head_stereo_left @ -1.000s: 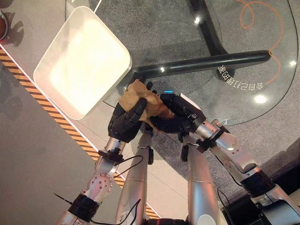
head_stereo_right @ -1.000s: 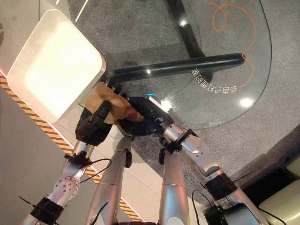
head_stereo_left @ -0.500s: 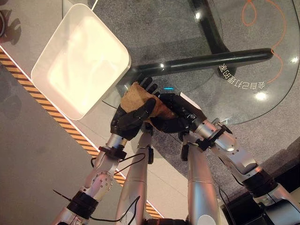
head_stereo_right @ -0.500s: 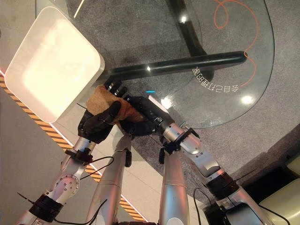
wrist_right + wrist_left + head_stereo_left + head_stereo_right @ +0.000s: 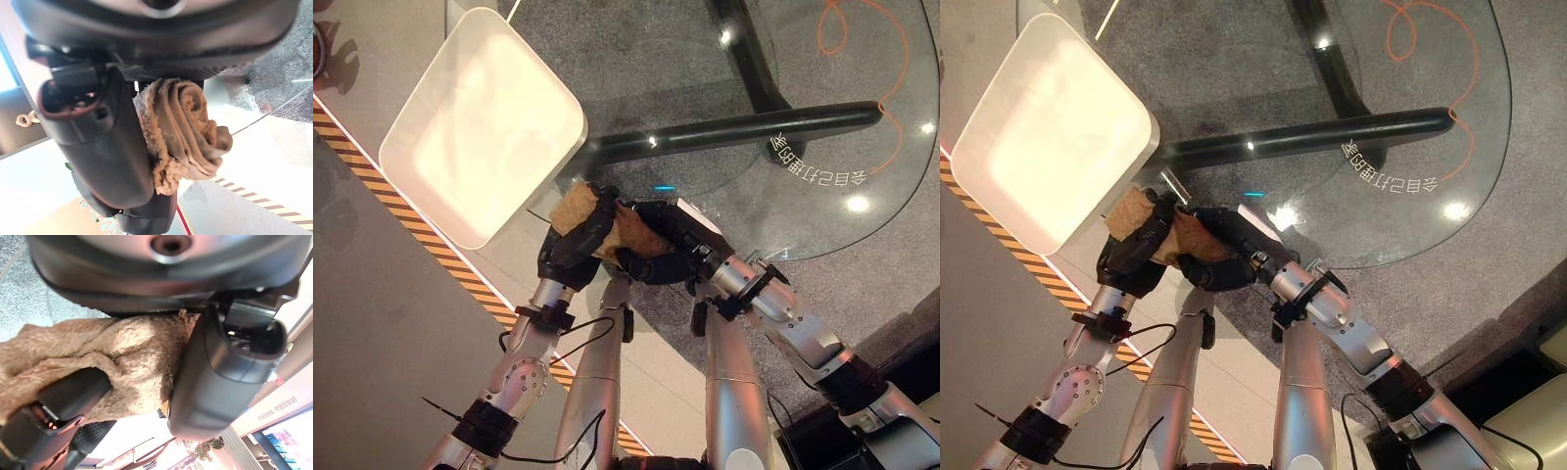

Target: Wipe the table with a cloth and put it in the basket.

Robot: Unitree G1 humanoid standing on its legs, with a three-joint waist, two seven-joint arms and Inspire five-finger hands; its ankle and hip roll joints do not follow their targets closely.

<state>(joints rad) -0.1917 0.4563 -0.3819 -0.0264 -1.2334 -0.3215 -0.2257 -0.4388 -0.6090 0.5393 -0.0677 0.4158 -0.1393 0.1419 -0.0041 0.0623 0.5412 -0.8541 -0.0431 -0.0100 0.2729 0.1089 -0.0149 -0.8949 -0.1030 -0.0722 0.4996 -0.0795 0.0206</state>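
Observation:
A brown fuzzy cloth (image 5: 574,210) is bunched up between both hands at the near edge of the glass table (image 5: 803,196). My left hand (image 5: 570,251) comes from the lower left with its fingers curled over the cloth (image 5: 122,357). From the right, my right hand (image 5: 658,247) wraps the other end, and rolled folds of the cloth (image 5: 190,132) are squeezed against its thumb (image 5: 107,147). The white square basket (image 5: 548,69) stands just beyond and to the left of the hands, a short way from the cloth.
A black curved table frame (image 5: 734,132) shows under the glass. An orange line is printed on the glass table top at the far right. Yellow-black striped tape (image 5: 431,255) runs along the floor by the basket.
My left hand's fingers have curled down over the cloth, which is now more bunched. Both hands have shifted a little left, toward the basket's near corner.

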